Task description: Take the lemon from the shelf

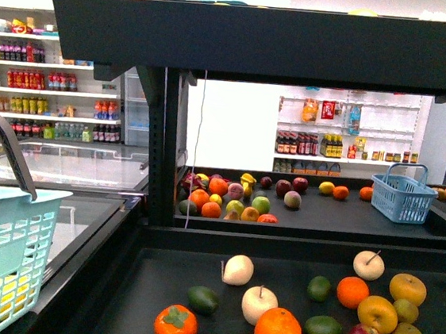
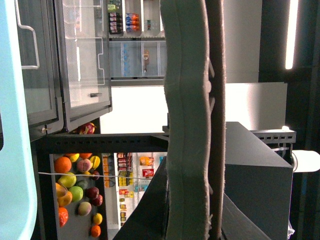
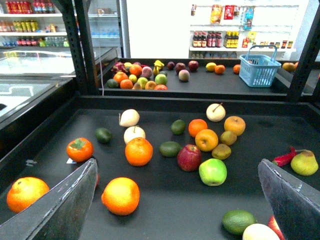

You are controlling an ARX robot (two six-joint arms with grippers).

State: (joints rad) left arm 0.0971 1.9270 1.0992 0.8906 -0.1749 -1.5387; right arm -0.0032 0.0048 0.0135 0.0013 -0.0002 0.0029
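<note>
1. The shelf (image 1: 288, 309) carries loose fruit on its near tier and more on a far tier.
2. Right gripper (image 3: 175, 220): fingers (image 3: 65, 205) spread wide and empty over the near tier.
3. Left gripper (image 2: 209, 150): fingers pressed narrow, with the basket's handle held between them, off to the side.
4. The lemon (image 1: 326, 187) appears to be the yellow oval on the far tier, beside an orange fruit (image 1: 341, 192). It lies well ahead of the right fingers, the better-placed arm, long axis roughly crosswise.
</note>
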